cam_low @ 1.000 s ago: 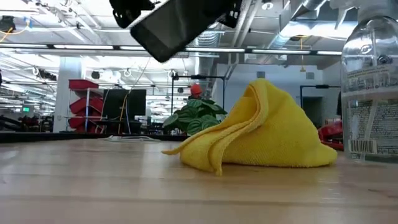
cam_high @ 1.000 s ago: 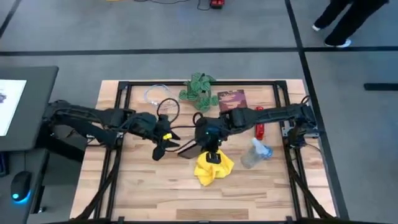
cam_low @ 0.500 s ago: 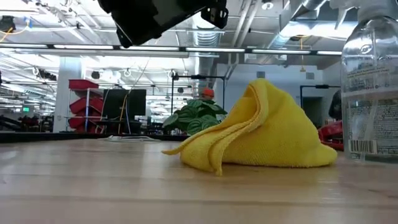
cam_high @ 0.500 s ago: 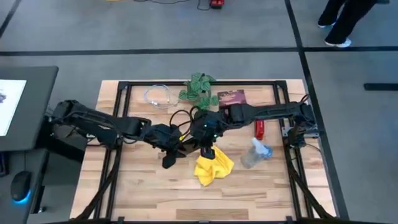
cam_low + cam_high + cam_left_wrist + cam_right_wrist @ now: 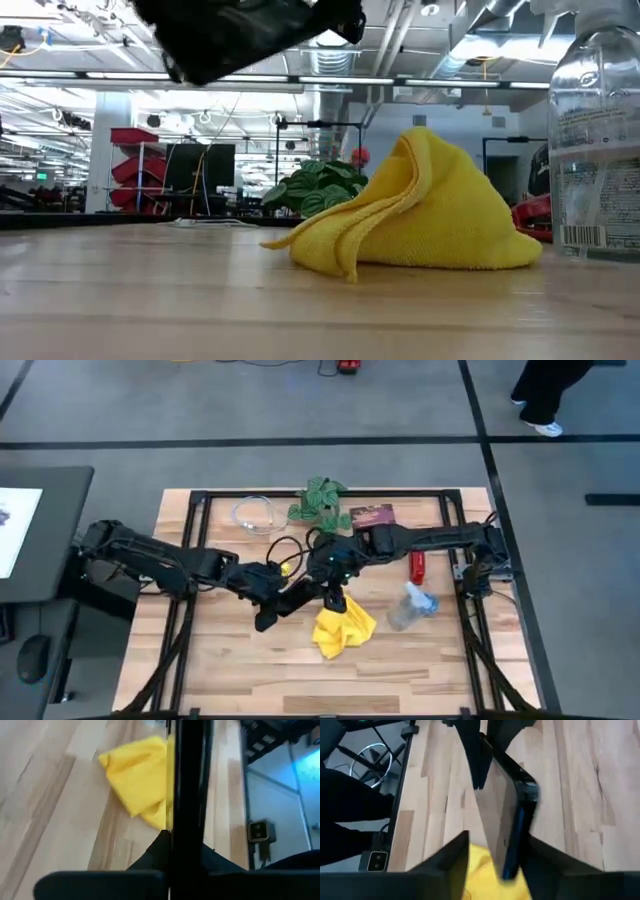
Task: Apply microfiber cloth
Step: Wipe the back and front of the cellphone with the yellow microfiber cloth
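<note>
Two grippers meet mid-table | left gripper pinches smartphone (image 5: pixel 512 820) edge-on; right gripper alongside, fingers open around it | microfiber cloth (image 5: pixel 341 628) heaped just below them, beside spray bottle (image 5: pixel 410 607) | light, floppy, grippy; pinch raised fold.

The wood table (image 5: pixel 220 660) holds a yellow cloth (image 5: pixel 343 628), 1 clear bottle (image 5: pixel 410 608), a green plant (image 5: pixel 318 502), a dark red booklet (image 5: pixel 371 518), a red thing (image 5: pixel 419 567) and a clear ring (image 5: pixel 254 513).
</note>
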You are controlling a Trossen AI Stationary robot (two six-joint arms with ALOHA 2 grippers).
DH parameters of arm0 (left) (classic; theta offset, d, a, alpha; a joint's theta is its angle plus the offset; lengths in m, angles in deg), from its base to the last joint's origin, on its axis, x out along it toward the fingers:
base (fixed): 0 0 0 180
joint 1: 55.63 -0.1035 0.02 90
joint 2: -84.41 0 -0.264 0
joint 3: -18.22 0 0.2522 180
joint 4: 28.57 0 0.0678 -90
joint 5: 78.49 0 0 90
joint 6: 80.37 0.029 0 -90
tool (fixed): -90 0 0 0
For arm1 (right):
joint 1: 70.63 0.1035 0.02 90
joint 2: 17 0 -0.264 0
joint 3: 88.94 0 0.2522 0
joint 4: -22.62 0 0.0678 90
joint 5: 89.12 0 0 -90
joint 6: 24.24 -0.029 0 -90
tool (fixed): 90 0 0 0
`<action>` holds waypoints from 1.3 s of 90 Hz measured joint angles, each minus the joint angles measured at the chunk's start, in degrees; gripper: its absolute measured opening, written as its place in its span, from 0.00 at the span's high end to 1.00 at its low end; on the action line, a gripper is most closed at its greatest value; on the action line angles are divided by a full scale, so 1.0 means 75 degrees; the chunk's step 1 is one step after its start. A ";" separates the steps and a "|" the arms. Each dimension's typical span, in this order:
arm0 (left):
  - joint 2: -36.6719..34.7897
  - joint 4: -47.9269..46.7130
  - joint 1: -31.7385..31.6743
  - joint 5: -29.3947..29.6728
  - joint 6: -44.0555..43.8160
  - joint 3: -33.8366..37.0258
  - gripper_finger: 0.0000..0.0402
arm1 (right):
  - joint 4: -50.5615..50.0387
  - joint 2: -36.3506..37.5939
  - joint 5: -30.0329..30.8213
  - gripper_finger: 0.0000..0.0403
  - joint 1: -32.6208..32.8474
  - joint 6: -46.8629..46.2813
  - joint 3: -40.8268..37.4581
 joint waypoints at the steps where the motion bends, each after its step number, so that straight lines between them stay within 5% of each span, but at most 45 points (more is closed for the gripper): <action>1: 0.0002 -0.0041 0.0000 0.0017 -0.0046 0.0034 0.99 | -0.0074 0.0007 0.0001 0.50 0.0012 -0.0027 0.0000; 20: -0.0350 -0.0178 -0.0017 0.0315 -0.0695 0.0564 0.99 | -0.0991 -0.0018 0.0001 0.36 0.0563 -0.0320 -0.0749; 50: -0.1000 -0.0208 0.0023 0.0396 -0.1077 0.0893 0.99 | 0.0936 -0.0033 0.0510 0.40 0.0379 -0.3413 -0.3384; 65: -0.1053 -0.0211 0.0023 0.0396 -0.1086 0.0893 0.99 | 0.1456 -0.0033 0.0885 0.44 0.0364 -0.3862 -0.3947; 103: -0.1053 -0.0191 0.0033 0.0390 -0.1080 0.0886 0.98 | 0.2058 -0.0555 0.1820 0.64 0.0665 -0.4440 -0.4701; 117: -0.1053 -0.0168 0.0035 0.0389 -0.1182 0.0881 0.98 | 0.3252 -0.0875 0.1911 0.85 0.0788 -0.4531 -0.4672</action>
